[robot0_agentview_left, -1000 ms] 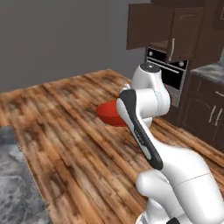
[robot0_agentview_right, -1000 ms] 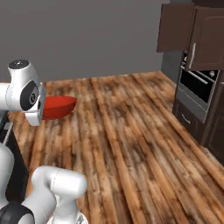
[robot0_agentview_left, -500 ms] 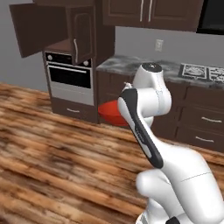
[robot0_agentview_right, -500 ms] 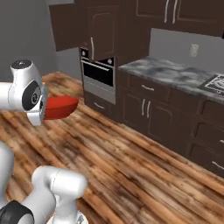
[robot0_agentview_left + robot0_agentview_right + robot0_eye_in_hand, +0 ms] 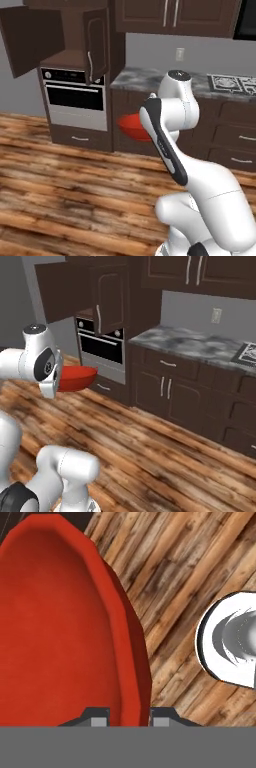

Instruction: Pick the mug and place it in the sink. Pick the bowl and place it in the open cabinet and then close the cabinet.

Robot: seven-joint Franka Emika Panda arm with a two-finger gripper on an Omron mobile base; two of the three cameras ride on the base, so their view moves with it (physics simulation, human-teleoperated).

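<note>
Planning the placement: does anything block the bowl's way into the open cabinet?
Nothing visible does. The bowl, pinched by the gripper, hangs below the cabinet, whose doors are open.

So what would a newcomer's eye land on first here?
The bright red bowl, carried in the air over the wooden floor with the jaws pinching its rim. Next, the dark cabinet above the built-in oven, both doors swung open.
</note>
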